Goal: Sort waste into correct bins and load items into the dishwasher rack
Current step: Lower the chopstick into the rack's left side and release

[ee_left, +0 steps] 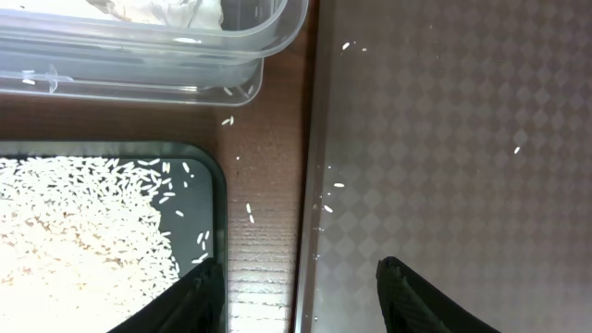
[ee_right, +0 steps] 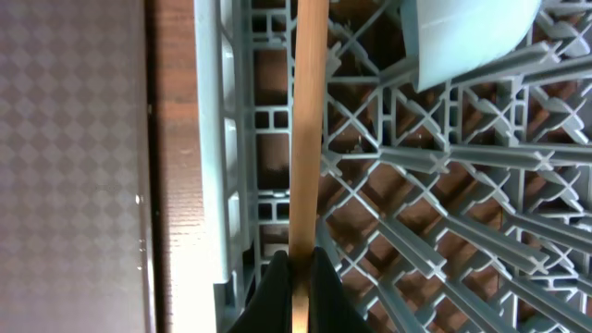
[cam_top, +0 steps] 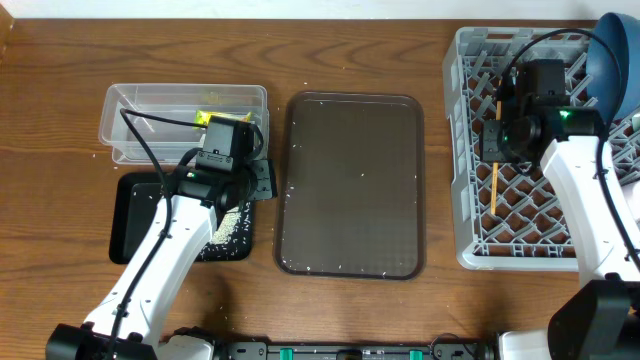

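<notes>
A wooden table (cam_top: 60, 60) is seen from above, with two robot arms reaching in from the near edge.

At near left sits a shallow black tray (cam_top: 135, 215) holding a heap of white rice grains (cam_top: 228, 225). The left gripper (ee_left: 301, 305) hangs over the strip of table between this tray and a brown tray (cam_top: 350, 185) in the centre. Its jaws are spread apart and hold nothing. A few loose grains lie on the table strip and on the brown tray.

Just beyond the black tray stands a clear tub (cam_top: 120, 110). Inside it are a yellow-green wrapper (cam_top: 208, 118) and, in the left wrist view, a crumpled white paper scrap (ee_left: 176, 9).

On the right is a large grey lattice rack (cam_top: 465, 150). The right gripper (ee_right: 301, 268) is over the rack's left side, jaws pressed together and pinching a thin wooden chopstick (ee_right: 308, 120). The chopstick runs near to far along the rack's left wall; whether it touches the lattice cannot be told.

Farther back in the rack, the edge of a pale bowl (ee_right: 472, 37) shows in the right wrist view. A dark blue bowl (cam_top: 612, 60) stands on edge at the rack's far right corner.
</notes>
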`<state>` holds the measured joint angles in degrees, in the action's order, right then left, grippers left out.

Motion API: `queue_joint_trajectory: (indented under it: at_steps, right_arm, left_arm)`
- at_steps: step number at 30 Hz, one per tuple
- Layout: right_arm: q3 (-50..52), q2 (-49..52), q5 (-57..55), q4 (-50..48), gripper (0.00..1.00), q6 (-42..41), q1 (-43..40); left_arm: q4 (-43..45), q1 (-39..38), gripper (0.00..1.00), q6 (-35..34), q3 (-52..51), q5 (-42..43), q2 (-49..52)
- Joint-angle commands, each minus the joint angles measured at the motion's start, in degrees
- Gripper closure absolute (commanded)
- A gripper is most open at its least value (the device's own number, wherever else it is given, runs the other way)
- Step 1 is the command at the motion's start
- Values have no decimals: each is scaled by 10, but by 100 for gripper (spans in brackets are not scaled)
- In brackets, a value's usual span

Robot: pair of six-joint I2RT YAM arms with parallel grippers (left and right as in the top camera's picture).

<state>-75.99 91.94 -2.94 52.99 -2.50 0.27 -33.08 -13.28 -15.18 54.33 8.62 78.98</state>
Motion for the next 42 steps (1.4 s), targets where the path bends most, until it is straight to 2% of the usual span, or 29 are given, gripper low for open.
queue_joint_trajectory:
  at_steps: [1,6,13,19,24,29,30,32,34,42]
  right_arm:
    - [18,16,-2,-4,99,9,-2]
    - [45,36,-3,-26,98,9,-2]
    - [50,75,-3,-42,92,9,-2]
    - [50,97,-2,-42,93,9,-2]
    - [50,96,-2,-40,91,9,-2]
    - [39,87,22,-39,83,9,-2]
    - [33,80,27,-39,80,9,-2]
    - [23,63,30,-45,68,9,-3]
    - [13,47,30,-55,63,9,-3]
    - [-3,-22,30,-96,59,9,-3]
  left_arm:
    - [2,2,44,1,7,-3,1]
    - [2,2,44,1,7,-3,1]
    - [2,2,44,1,7,-3,1]
    - [2,2,44,1,7,-3,1]
    - [2,2,44,1,7,-3,1]
    - [1,2,44,1,7,-3,1]
    - [2,2,37,1,7,-3,1]
    - [4,2,37,1,7,-3,0]
    - [6,3,37,1,7,-3,0]
    - [14,3,37,17,10,-3,-8]
